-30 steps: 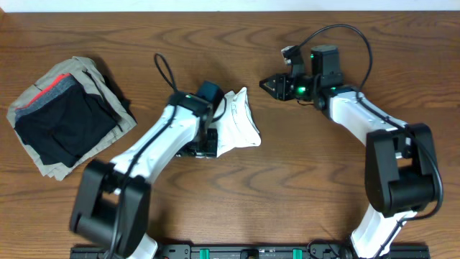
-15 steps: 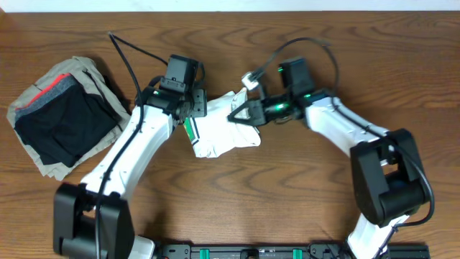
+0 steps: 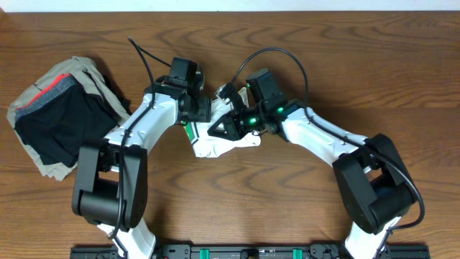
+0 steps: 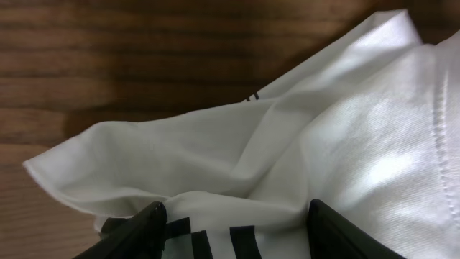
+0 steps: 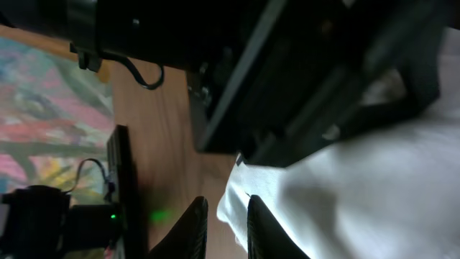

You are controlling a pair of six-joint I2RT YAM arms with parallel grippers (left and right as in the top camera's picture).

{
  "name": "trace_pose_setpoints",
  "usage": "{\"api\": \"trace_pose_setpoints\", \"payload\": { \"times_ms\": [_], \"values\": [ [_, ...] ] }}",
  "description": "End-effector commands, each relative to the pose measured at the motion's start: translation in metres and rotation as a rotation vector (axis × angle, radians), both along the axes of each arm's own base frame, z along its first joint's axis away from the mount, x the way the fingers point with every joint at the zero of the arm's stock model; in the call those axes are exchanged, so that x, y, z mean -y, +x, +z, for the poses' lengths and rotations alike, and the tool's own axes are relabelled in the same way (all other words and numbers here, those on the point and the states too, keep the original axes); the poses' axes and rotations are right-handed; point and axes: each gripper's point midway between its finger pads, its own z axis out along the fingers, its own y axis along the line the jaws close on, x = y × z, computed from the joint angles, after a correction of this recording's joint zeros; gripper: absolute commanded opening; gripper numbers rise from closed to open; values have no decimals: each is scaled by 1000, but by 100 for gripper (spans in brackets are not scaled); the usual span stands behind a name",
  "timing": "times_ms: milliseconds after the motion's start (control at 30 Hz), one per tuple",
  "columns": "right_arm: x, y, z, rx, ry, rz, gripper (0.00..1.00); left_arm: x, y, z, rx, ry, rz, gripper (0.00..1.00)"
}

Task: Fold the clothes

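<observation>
Shirt (image 3: 221,144) crumpled, both grippers at it.
Left gripper (image 4: 241,216) spread wide over it; right gripper (image 5: 223,223) nearly closed, hold unclear.

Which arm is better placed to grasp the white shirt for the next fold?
Probably the left. The left gripper is open with the white shirt lying between its fingers, so it only needs to close. The right gripper sits at the shirt's edge, crowded by the left arm.
</observation>
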Motion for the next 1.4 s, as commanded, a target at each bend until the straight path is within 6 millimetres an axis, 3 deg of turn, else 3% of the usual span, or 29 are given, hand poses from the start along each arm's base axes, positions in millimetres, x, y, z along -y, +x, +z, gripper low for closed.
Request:
{"api": "trace_pose_setpoints", "payload": {
  "times_ms": [0,167,333,567,733,967,1033,1167,1300,1367],
  "values": [
    [-13,-5,-22,-31,-42,-5,17,2,1,-6,-16,-7,-19,63],
    [-26,-26,-52,-190,-49,19,15,-1,-2,-12,-30,8,-15,63],
    [-26,-46,-77,-353,-97,13,7,-10,-3,-19,-36,59,0,64],
    [-19,-42,-92,-408,-179,-77,9,-13,-7,-40,-84,71,3,64],
    [0,-45,-112,-498,-317,-197,8,-20,-8,-66,-127,80,19,63],
    [12,-47,-118,-562,-374,-252,10,-31,-11,-73,-159,84,49,59],
    [6,-43,-110,-531,-309,-204,11,-32,-16,-72,-176,88,50,57],
    [-17,-30,-63,-464,-34,-37,17,-34,-24,-65,-201,94,48,56],
    [-17,-12,-17,-370,114,39,17,-34,-26,-46,-183,90,48,56],
    [-10,-3,3,-320,147,39,17,-34,-19,-26,-128,78,51,56]
  ]
}}
